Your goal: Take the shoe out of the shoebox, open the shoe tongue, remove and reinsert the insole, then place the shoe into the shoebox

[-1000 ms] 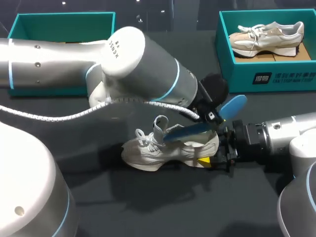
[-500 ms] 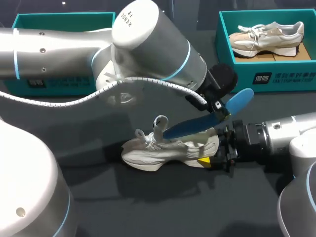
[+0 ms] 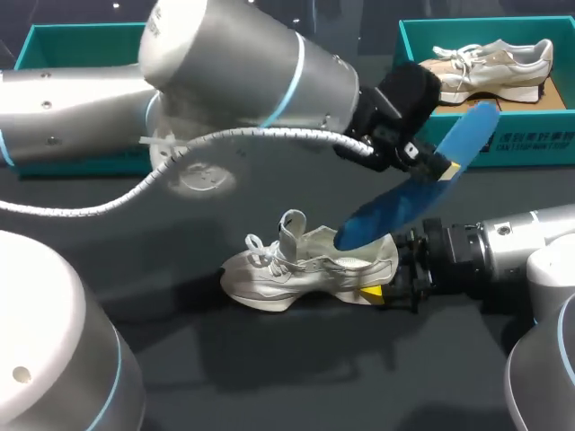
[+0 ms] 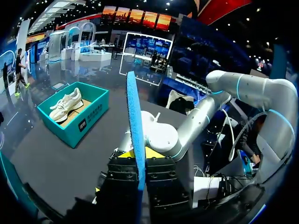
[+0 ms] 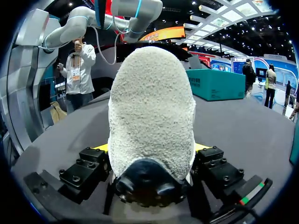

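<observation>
Insole, thin blue foam, in left gripper, white knit shoe

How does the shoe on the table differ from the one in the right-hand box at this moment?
The table shoe is clamped at its heel by the right end effector; the boxed shoe is untouched. The table shoe's tongue stands up, and the insole, held by the left end effector, has its lower end in the air well above the opening; the boxed shoe is laced flat. Both are pale sneakers resting on their soles, toes toward my left.
</observation>
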